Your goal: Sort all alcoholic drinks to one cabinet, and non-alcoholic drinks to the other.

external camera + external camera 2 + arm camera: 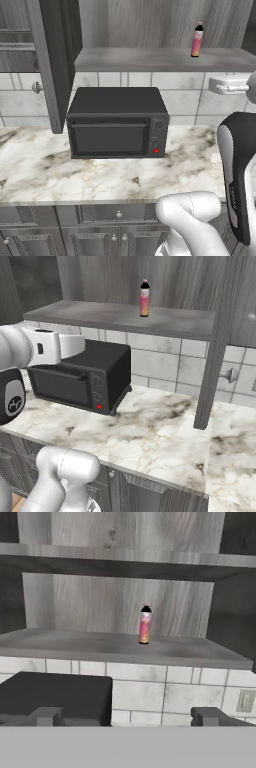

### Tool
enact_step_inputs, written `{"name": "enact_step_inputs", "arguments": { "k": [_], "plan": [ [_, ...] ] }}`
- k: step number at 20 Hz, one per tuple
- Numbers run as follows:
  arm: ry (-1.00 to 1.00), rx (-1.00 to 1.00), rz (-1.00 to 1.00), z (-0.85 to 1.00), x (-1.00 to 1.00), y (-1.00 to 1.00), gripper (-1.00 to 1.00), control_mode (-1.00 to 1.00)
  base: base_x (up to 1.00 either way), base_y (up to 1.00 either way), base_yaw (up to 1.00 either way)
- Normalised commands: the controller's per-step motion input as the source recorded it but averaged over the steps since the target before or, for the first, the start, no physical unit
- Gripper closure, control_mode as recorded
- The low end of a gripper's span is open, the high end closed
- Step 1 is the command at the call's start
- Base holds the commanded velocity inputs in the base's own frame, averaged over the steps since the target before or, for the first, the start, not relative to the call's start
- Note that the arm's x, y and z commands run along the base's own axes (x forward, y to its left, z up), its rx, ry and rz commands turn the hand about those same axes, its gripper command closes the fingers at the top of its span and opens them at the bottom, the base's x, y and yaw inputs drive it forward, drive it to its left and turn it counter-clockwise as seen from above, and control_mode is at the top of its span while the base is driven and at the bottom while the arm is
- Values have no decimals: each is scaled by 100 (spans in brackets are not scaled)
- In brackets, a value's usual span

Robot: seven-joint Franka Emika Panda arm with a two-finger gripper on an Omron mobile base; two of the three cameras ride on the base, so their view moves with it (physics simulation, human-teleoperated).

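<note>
**Desk:** What stands where, and how far along is the sorting?

**Photographer:** A small pink bottle (197, 40) with a black cap stands upright on the grey shelf floor (150, 60) of an open wall cabinet, upper right of the left base view, upper centre of the right base view. Nothing else stands on that shelf. By my reading one non-alcoholic drink is placed; the soda can and both beer bottles do not appear here, so I cannot say where they stand, and I judge most of the task unaccounted for.

**Desk:** And the gripper?

**Photographer:** The gripper (128, 716) is released and carries nothing: in the hand view its two dark fingertips (46, 716) rise at the bottom edge, well apart, with bare space between them. It points at the bottle, which sits centre frame, well off.

**Desk:** What does one view give that another lacks?

**Photographer:** The hand view shows a second shelf (125, 562) above the bottle, across the top of the frame. The left base view shows the black microwave (117, 122) front-on at centre on the marble worktop (100, 175), an open cabinet door (52, 65) edge-on at upper left, and drawer fronts along the bottom. The right base view shows the microwave's side at left, a door (215, 346) edge-on at right, and that door's round knob (231, 375) against the tiled wall behind it.
</note>
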Motion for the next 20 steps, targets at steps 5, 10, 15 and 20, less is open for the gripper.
{"name": "enact_step_inputs", "arguments": {
  "k": [5, 10, 15, 20],
  "plan": [
    [0, 0, 0, 0, -19, -7, -100, -100, 0, 0, 0],
    [0, 0, 0, 0, 0, 0, -100, 100, -23, 0, 0],
    [0, 0, 0, 0, 0, 0, -100, 100, -27, 4, 0],
    [0, 0, 0, 0, 0, 0, -100, 100, -41, 1, 0]
  ]
}}
